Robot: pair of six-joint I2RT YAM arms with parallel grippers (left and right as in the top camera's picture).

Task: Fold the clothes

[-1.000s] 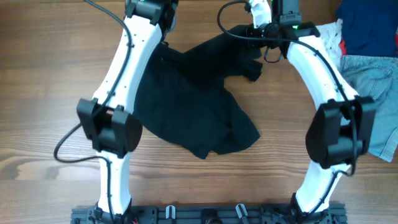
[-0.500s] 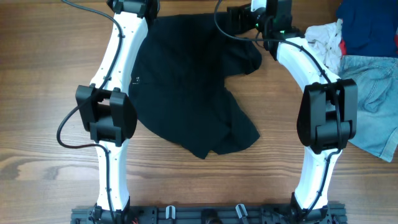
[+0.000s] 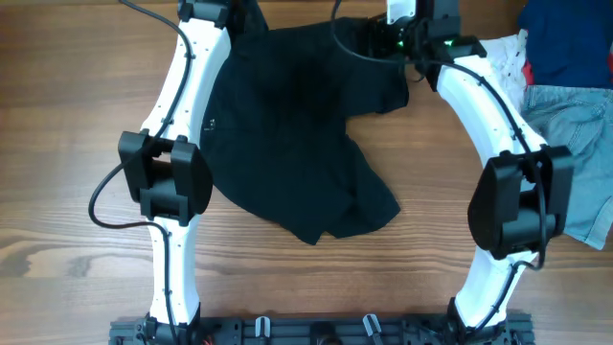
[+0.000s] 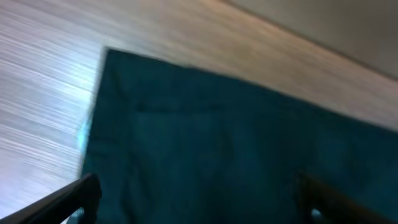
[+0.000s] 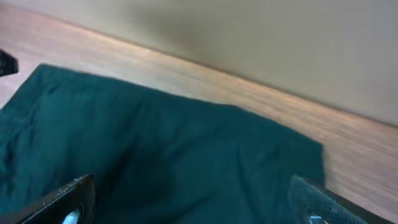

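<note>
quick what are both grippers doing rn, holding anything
Left gripper: open, holding nothing, above the large black soft-fabric garment.
Right gripper: open, holding nothing, above the same garment.

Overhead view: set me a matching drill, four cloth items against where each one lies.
1 black garment
2 denim shorts
3 navy garment
4 white cloth

a far right corner
b spread across the middle
c right edge, nearer than the navy one
d crumpled, just left of the navy one

Pairs: 1-b, 2-c, 3-a, 4-d.
</note>
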